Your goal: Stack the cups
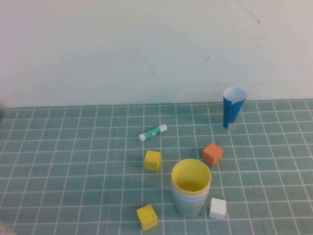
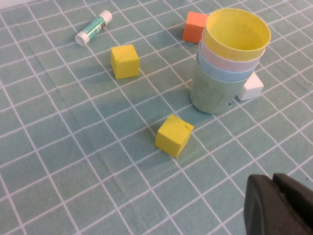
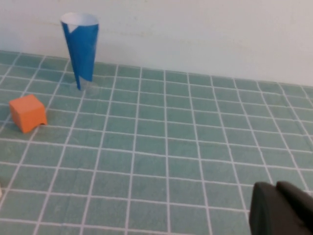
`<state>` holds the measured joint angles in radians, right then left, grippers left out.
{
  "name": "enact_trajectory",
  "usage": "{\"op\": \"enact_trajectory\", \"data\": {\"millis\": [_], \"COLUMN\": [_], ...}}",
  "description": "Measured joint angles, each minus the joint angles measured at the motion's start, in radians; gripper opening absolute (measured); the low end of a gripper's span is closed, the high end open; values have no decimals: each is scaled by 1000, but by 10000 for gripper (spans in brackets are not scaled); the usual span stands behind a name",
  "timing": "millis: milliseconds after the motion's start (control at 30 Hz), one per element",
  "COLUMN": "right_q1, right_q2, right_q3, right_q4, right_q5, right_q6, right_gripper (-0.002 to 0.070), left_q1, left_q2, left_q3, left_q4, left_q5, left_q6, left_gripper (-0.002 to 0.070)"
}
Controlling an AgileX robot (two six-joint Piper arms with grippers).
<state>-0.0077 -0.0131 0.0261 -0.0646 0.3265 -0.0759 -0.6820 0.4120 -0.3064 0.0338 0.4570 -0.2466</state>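
Nearest, the left gripper (image 2: 276, 205) and right gripper (image 3: 281, 208) hang high over the desk (image 1: 58, 166), both pressed together and holding nothing. The cups (image 1: 191, 188) stand nested, yellow on top, between a yellow cube (image 1: 146, 217) and a white cube (image 1: 218, 208). Beyond lie an orange cube (image 1: 212, 153), a glue stick (image 1: 152, 132) and a blue paper cone (image 1: 233, 107).

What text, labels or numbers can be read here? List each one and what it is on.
None can be read.
glue stick: green label print is too small and blurred to read.
stacked cups, cubes and blue paper cone: no text.
left gripper, right gripper: both shut, plain black, unmarked.
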Motion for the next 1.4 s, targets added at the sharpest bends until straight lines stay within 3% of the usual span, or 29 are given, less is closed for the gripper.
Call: {"op": "enact_trajectory", "data": {"millis": [933,1067,1400], "right_q1": [47,47,47], "right_q2": [0,0,0], "right_q3": [0,0,0], "right_q4": [-4,-4,-4], "right_q5": [0,1,1], "right_q6": [23,23,23], "right_gripper": [-3,-2,-3], "left_q1": [11,93,480], "left_q2": [-24,-90,-398], "left_q3": [53,128,229], "left_q4": [-12,5,45], "left_q5": [-42,-93,-123], "left_q6": [-2,26,32], "left_gripper": [-1,-2,-2]}}
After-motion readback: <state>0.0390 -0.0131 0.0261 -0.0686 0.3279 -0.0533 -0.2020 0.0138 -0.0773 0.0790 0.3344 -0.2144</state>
